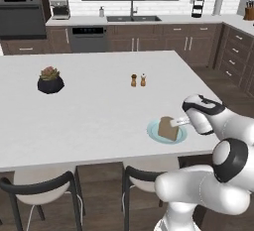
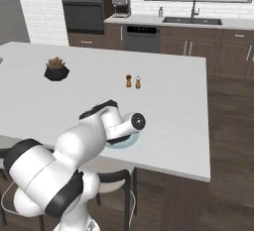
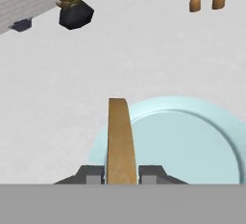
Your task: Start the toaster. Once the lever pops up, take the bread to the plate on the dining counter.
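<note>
Item, jaws: closed narrow on the bread [image 3: 120, 139], one dark tip on each flat face of the slice, which stands on edge between them and runs toward 12 o'clock in the hand view. Item, gripper [image 1: 174, 123]: seen in the left base view over the plate [image 1: 153, 131], with the slice hanging upright from it; whether the lower crust touches the plate or hangs just above it cannot be told. Item, plate: round, pale teal-blue, lying at 4 o'clock on the dining counter [image 1: 89, 111] near its front edge; in the hand view the slice sits over the plate's rim at about 9 o'clock. Item, shakers [image 1: 138, 80]: a brown and a white-capped pair, well apart from the plate toward 11 o'clock of it. Item, potted plant [image 1: 50, 81]: a succulent in a dark pot at 9 o'clock on the counter. Item, stools [image 1: 42, 188]: two, tucked under the counter's near edge. Item, progress, as a judgement: the bread's carry to the plate looks nearly complete; what is left is to set the slice down, open the jaws and lift clear. Caution: an upright slice may tip on release.
</note>
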Available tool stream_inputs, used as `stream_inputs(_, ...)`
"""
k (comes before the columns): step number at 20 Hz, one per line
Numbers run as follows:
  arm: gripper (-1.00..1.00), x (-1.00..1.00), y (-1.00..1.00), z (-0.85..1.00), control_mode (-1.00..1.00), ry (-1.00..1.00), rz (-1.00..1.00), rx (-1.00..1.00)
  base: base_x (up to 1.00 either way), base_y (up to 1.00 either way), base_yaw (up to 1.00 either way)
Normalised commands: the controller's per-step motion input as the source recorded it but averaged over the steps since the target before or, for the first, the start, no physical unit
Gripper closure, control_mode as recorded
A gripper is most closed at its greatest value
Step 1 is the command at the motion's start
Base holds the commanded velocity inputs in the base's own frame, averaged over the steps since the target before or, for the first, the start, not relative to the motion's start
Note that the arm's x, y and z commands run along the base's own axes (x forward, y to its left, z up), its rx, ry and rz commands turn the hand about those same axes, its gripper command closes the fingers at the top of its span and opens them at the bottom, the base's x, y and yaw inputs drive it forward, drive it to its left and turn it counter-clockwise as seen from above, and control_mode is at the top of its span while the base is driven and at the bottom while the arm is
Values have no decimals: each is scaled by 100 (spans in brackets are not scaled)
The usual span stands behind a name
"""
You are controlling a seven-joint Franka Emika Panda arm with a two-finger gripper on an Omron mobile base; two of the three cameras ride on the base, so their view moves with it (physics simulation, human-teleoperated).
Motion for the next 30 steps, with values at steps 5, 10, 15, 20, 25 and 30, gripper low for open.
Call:
stream_inputs(5,100,3,-10,-22,-100,0,0,-1,0,0,0)
stream_inputs(10,100,8,-6,-19,-100,0,0,0,0,0,0)
stream_inputs(15,100,7,0,-16,-100,0,0,-2,0,0,0)
stream_inputs(20,-100,18,0,-28,-100,0,0,-2,0,0,0)
stream_inputs(25,-100,9,0,-26,-100,0,0,0,0,0,0)
stream_inputs(30,-100,4,0,-19,-100,0,0,-1,0,0,0)
